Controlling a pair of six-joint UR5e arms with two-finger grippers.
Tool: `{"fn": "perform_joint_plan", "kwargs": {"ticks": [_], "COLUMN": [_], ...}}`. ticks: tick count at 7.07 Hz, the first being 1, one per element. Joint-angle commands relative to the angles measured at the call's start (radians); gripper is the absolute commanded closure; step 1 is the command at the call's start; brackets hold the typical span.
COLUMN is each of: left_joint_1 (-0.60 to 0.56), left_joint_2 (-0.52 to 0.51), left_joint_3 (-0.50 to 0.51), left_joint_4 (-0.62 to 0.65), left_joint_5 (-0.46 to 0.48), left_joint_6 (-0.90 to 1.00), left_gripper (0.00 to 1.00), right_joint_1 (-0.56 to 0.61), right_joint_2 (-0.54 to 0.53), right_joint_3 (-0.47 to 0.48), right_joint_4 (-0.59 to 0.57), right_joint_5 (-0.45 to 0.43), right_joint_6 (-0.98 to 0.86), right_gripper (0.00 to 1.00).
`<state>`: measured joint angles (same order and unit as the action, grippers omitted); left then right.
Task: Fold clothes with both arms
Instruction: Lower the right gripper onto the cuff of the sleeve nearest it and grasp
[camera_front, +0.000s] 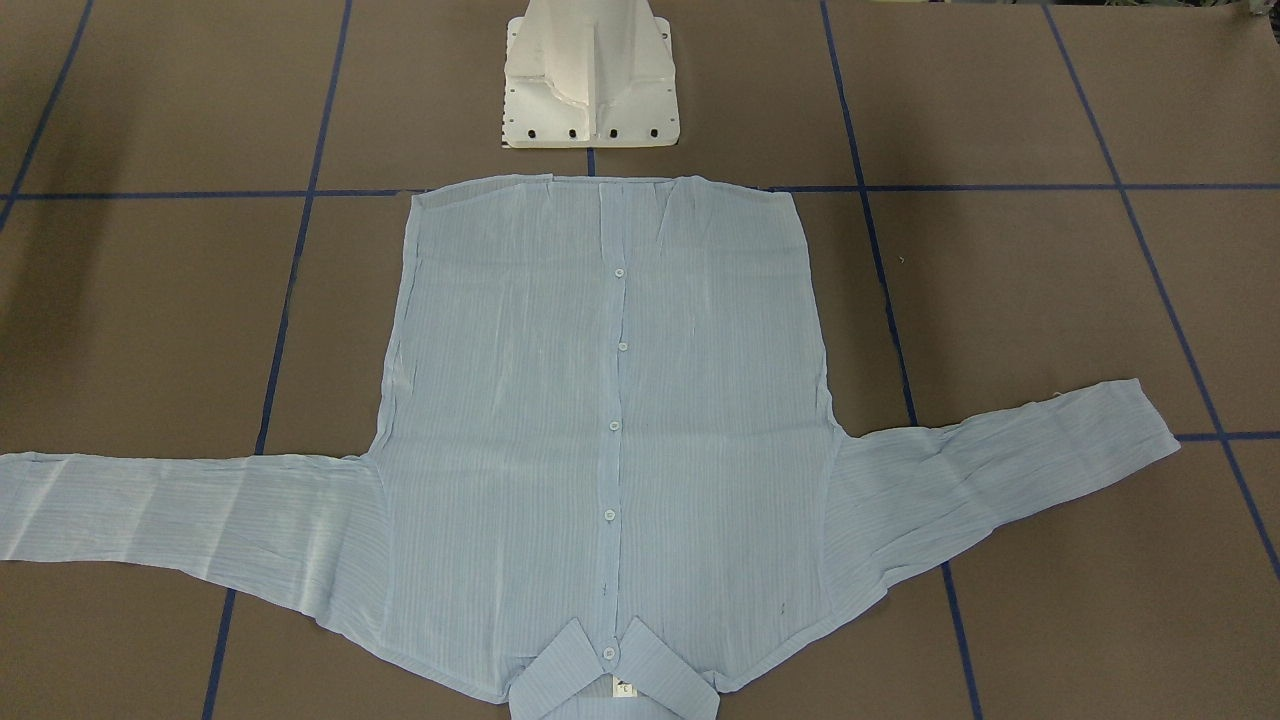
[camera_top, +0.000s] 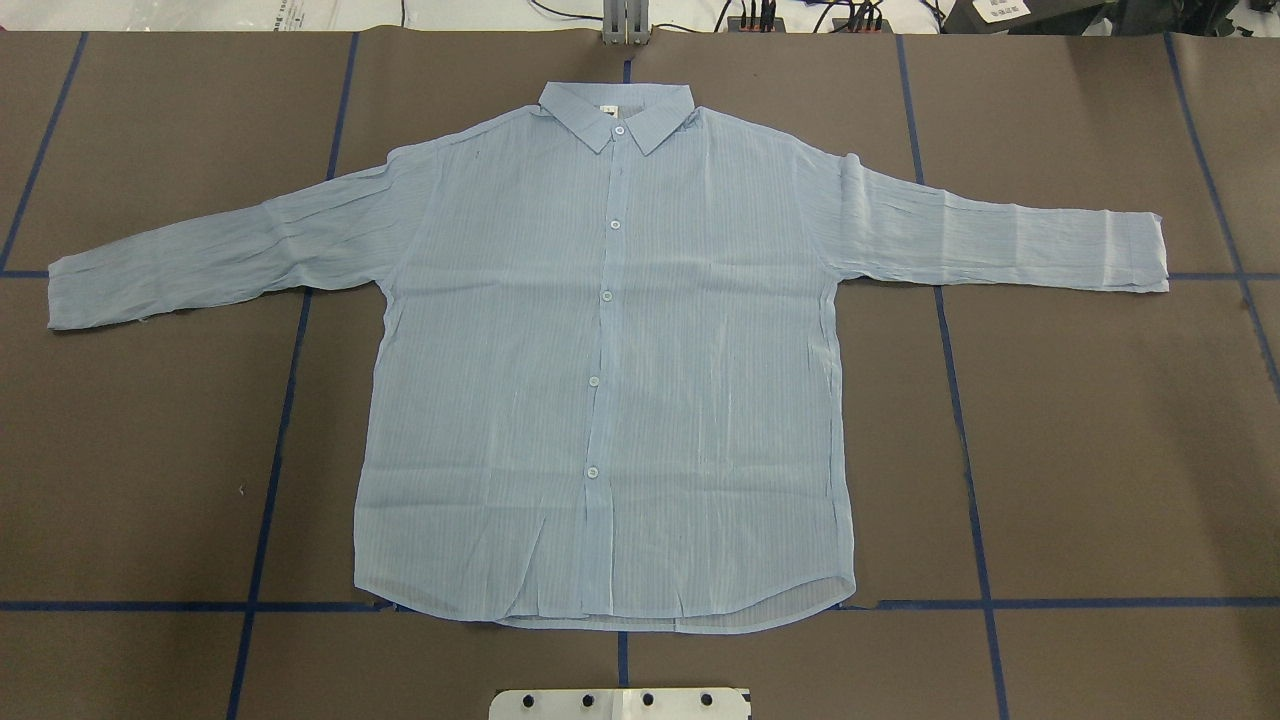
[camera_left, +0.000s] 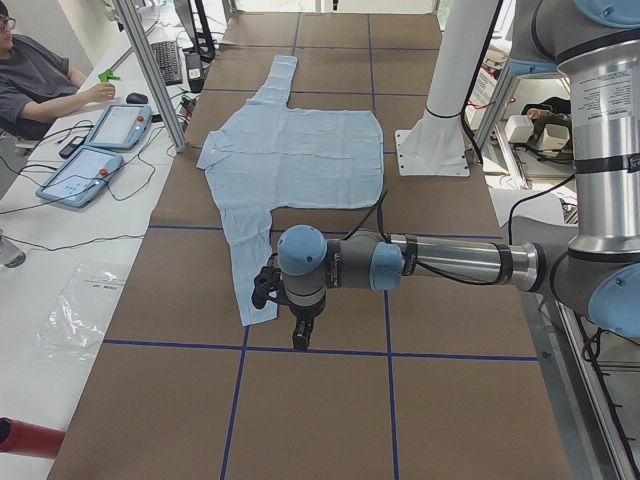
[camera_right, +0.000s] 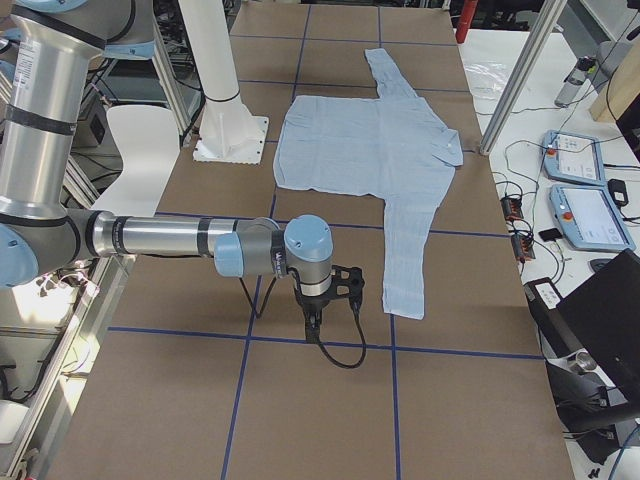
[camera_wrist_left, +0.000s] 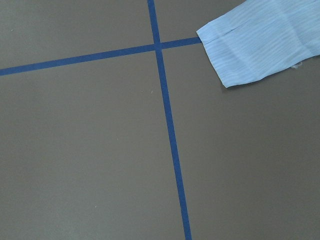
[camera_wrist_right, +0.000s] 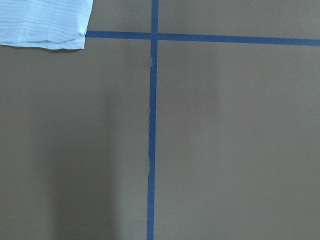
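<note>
Overhead: shirt (camera_top: 600, 380) flat, front up, sleeves spread; left side view: left gripper (camera_left: 300, 335) points down, cuff (camera_left: 258, 300) just beside it, opening cannot be told; right side view: right gripper (camera_right: 313, 325) likewise, sleeve end near, opening cannot be told.

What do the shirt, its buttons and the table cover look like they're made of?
Shirt: thin woven cloth, perhaps light cotton; matte, fine stripes, small crinkles. Buttons: pale, probably plastic. Table cover: probably brown matte paper or board; the lines on it look like blue tape.
</note>
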<state>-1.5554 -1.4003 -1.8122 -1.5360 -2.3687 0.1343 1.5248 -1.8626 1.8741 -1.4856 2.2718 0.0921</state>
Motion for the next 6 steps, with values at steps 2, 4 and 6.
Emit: {"fn": "perform_joint_plan", "kwargs": {"ticks": [2,4,6], "left_joint_1": [0.014,0.021,0.023], "left_joint_2": [-0.034,-0.129,-0.172], "left_joint_3": [0.004,0.014,0.054], "left_joint_4": [-0.058,-0.055,-0.149], "left_joint_5": [0.006,0.09,0.092], "left_joint_6": [0.001,-0.013,-0.01], "left_gripper": [0.0,0.0,0.0], "right_joint_1": [0.0,-0.035,-0.112], "right_joint_2": [0.016,0.059,0.159], "right_joint_3": [0.005,0.008,-0.059], "right_joint_4": [0.004,0.053,0.082], "right_joint_5": [0.024,0.022,0.02], "right_joint_6": [0.0,0.02,0.085], "right_gripper": [0.0,0.0,0.0]}}
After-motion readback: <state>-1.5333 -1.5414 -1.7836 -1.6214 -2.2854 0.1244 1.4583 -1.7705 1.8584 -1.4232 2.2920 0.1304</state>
